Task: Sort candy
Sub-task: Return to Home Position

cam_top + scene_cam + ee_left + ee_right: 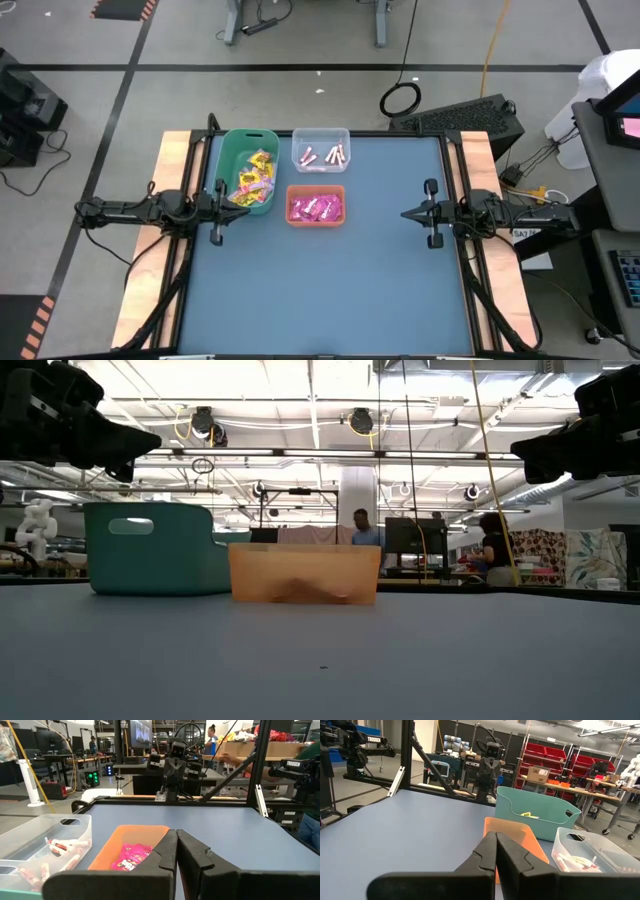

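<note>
The magenta packets (pixel 316 208) are lying in the orange bin (pixel 316 187), the yellow packets (pixel 255 178) in the green bin (pixel 248 134), and the pink-white sticks (pixel 325 156) in the clear bin (pixel 320 131). No candy is showing loose on the blue tabletop (pixel 340 290). The left gripper (pixel 240 197), fingers pressed together and empty, is hovering at the green bin's edge, nearest the bins. The right gripper (pixel 408 214), likewise closed on nothing, is hanging well apart, pointing toward them.
</note>
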